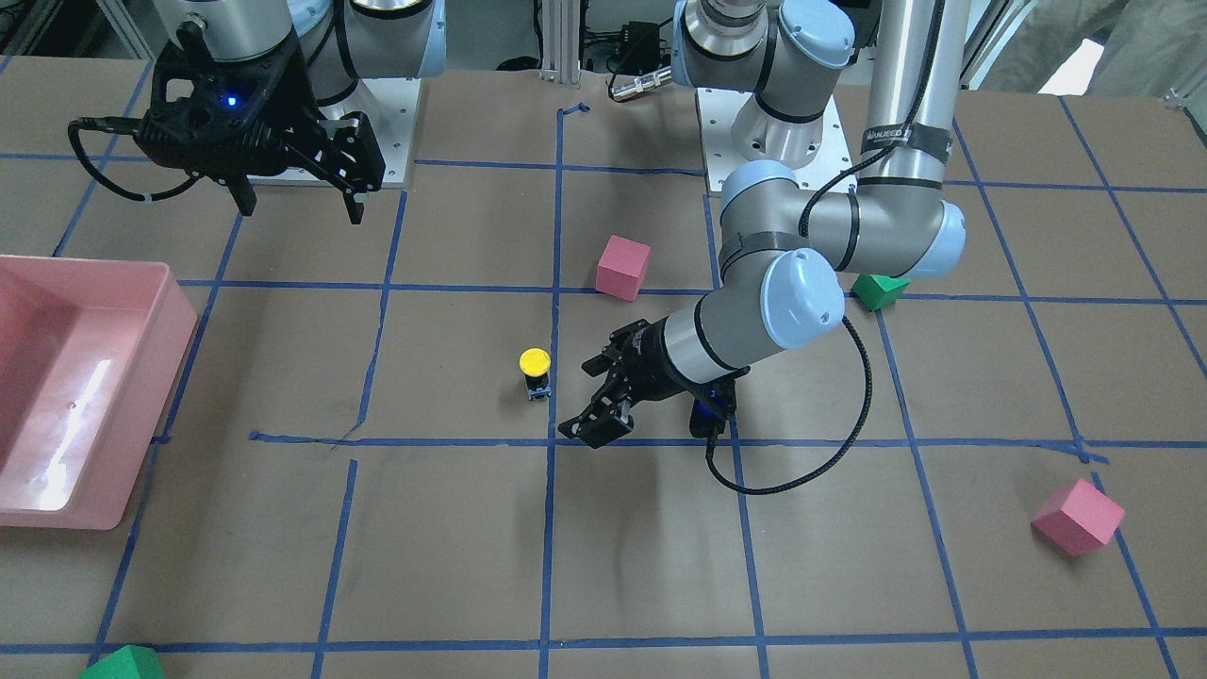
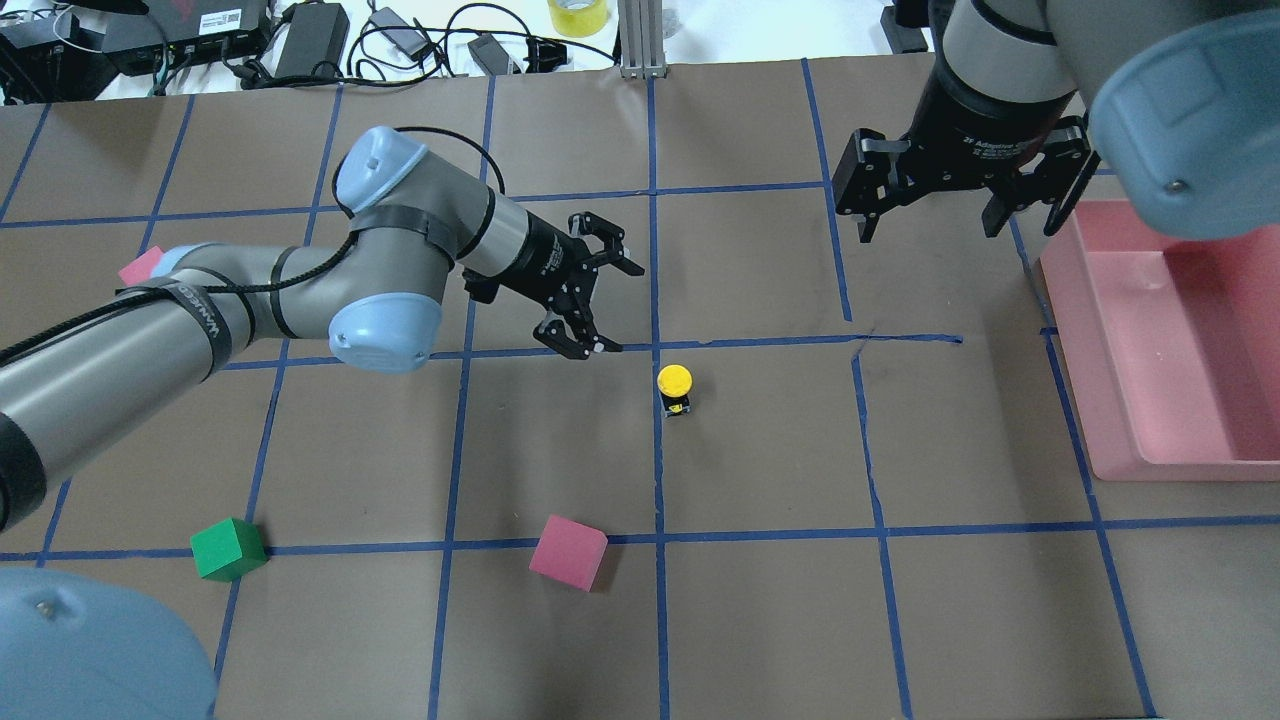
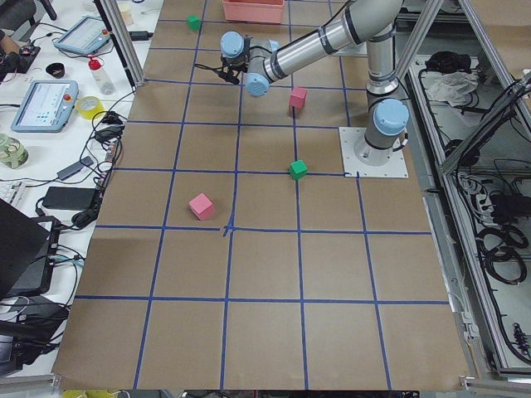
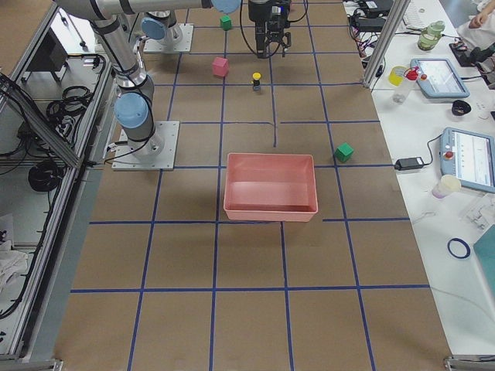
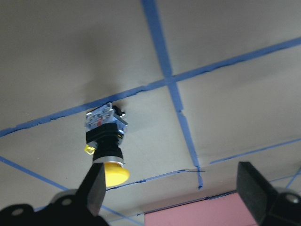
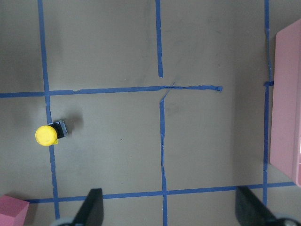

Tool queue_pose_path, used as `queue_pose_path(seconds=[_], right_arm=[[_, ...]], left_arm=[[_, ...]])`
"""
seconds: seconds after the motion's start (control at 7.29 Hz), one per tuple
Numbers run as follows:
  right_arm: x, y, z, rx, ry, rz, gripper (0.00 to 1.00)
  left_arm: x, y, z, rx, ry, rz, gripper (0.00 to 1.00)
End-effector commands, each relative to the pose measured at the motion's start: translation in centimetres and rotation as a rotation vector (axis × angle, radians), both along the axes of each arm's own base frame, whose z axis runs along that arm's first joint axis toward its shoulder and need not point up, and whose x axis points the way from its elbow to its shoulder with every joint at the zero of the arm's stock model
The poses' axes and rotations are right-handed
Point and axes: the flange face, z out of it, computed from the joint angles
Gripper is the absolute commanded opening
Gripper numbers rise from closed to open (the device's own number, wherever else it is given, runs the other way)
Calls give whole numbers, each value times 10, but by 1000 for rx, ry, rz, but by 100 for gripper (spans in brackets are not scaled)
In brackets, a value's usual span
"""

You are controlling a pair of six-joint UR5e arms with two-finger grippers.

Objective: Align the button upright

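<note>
The button (image 1: 535,372) stands upright on its grey-blue base on the brown paper, yellow cap up, beside a blue tape line. It also shows in the overhead view (image 2: 674,388), the left wrist view (image 5: 106,141) and the right wrist view (image 6: 48,134). My left gripper (image 1: 586,396) is open and empty, low over the table, a short way from the button and apart from it; it also shows in the overhead view (image 2: 608,305). My right gripper (image 2: 955,230) is open and empty, raised above the table near the pink bin (image 2: 1070,330).
The pink bin (image 1: 160,377) sits on the table on my right. Pink cubes (image 1: 623,267) (image 1: 1077,516) and green cubes (image 1: 879,289) (image 1: 123,663) lie scattered around. The left arm's base stands near one green cube.
</note>
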Motion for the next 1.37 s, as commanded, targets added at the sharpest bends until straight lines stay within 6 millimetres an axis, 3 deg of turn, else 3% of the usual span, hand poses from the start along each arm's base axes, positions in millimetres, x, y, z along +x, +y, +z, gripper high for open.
queue_pose_path(seconds=[0.0,0.14,0.27,0.69,0.82,1.1,1.24], right_arm=[[-1,0,0,0,3,-1,100],[-1,0,0,0,3,-1,100],[0,0,0,-5,4,1,100],[-1,-1,4,-17,1,-1,100],[-1,-1,3,-12,-7,-2,100],[-21,-8,4,-17,-15,-35,100],[-24,-9,3,-14,-15,-39,100]], left_arm=[[72,-14,71,-105,-278,-422,100],[107,-20,113,-148,-430,-578,100],[121,-10,137,-156,-461,-644,100],[128,33,202,-105,-585,-677,100],[129,43,219,-144,-582,-678,100],[128,46,215,-177,-542,-769,100],[122,51,227,-229,-496,-764,100]])
